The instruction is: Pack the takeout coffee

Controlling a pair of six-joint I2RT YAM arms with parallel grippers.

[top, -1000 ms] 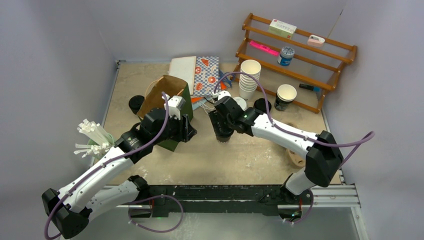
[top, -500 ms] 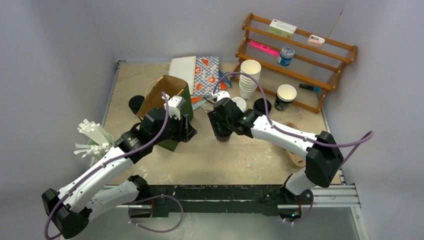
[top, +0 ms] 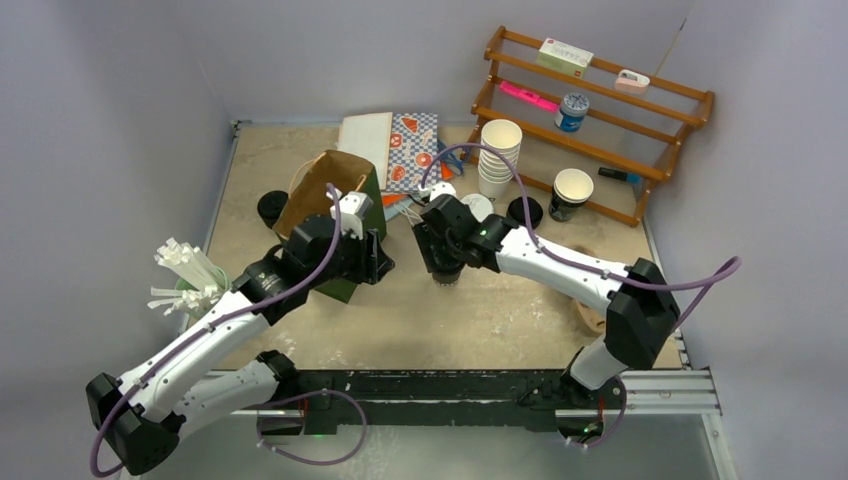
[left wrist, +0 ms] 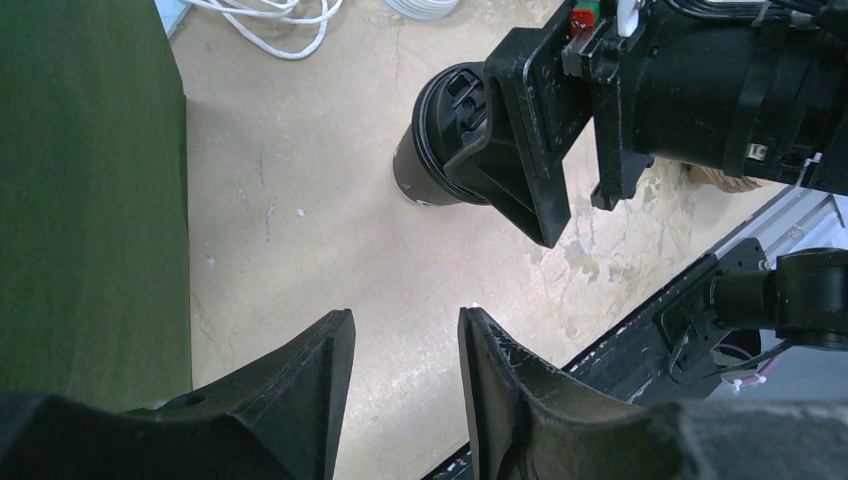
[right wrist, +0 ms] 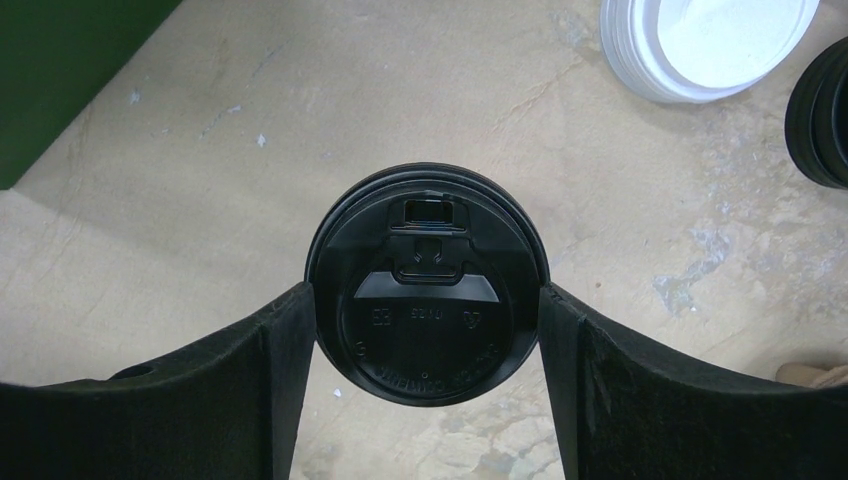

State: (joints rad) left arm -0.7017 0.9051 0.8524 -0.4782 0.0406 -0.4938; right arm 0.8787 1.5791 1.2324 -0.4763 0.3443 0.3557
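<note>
The takeout coffee (right wrist: 428, 300) is a dark cup that here wears a black lid, not a white one. It stands on the table mid-centre (top: 445, 272); its dark body also shows in the left wrist view (left wrist: 425, 180). My right gripper (right wrist: 428, 295) is over it from above (top: 443, 262), both fingers touching the lid's rim. My left gripper (left wrist: 405, 325) is open and empty, well above the table (top: 378, 262), to the cup's left. It is beside the dark green paper bag (top: 340, 185), whose wall fills the left of its view (left wrist: 90, 200).
A stack of white cups (top: 498, 158), loose white lids (right wrist: 715, 40) and black lids (top: 524, 211) lie behind the cup. A wooden rack (top: 600, 100) with an open dark cup (top: 571, 192) stands back right. A cup of stirrers (top: 185, 280) is at the left.
My right gripper with the cup has shifted slightly left and away from me. The left arm has barely moved.
</note>
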